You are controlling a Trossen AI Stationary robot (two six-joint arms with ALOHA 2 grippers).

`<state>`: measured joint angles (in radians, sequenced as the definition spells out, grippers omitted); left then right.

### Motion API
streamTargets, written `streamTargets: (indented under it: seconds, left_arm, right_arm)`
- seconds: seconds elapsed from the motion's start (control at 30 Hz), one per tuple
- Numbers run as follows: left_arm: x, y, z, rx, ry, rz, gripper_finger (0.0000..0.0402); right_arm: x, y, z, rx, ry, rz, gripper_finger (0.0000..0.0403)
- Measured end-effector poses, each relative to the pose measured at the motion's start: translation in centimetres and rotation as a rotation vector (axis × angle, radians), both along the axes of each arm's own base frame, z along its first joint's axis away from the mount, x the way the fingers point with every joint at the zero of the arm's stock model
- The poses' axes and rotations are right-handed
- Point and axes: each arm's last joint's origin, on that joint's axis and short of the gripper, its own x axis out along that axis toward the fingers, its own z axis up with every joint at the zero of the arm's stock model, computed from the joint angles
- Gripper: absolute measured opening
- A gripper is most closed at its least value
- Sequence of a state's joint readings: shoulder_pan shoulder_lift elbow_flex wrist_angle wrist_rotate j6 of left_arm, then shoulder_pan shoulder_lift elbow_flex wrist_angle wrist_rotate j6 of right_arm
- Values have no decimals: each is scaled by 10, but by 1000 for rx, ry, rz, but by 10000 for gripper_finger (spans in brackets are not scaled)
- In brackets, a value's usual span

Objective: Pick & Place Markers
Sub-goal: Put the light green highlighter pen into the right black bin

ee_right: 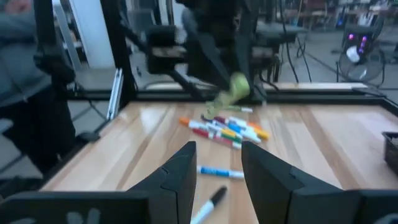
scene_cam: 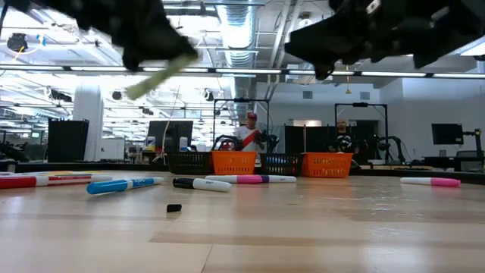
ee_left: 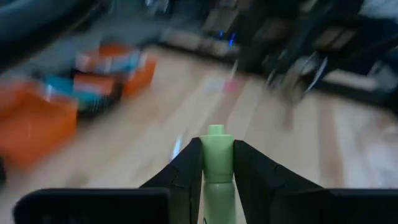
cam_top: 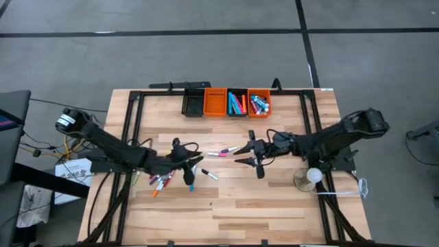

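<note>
Left gripper [ee_left: 217, 171] clamped on green marker [ee_left: 216, 163], long axis across the fingers, lifted off table. Bins [cam_top: 226, 102] lie ahead toward far edge, nearer this arm's load. Right gripper [ee_right: 217, 168] part-open, empty.

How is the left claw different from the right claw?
The left claw is shut on a green marker; the right claw is open and holds nothing. The left claw is near the marker pile on the table's left side; the right claw is near the middle. Both are dark, two-fingered and up off the table.
</note>
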<state>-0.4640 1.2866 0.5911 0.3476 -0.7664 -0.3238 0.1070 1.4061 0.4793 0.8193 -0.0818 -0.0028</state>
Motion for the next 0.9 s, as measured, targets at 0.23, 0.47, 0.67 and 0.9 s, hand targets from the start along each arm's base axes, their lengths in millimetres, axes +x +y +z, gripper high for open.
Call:
streamTargets:
  seconds: [0.23,0.47,0.67,0.9]
  left_arm:
    - [0,-25,16,123,-153,-132,77]
    - [13,-28,3,170,-154,-155,77]
    - [11,-28,8,158,-183,-174,77]
    - [12,-26,8,155,-183,-170,77]
  right_arm:
    - [42,8,-22,47,-56,59,120]
    - [99,24,-25,36,-94,182,126]
    - [116,30,-33,-1,-80,211,170]
    - [128,33,-21,-1,-111,215,229]
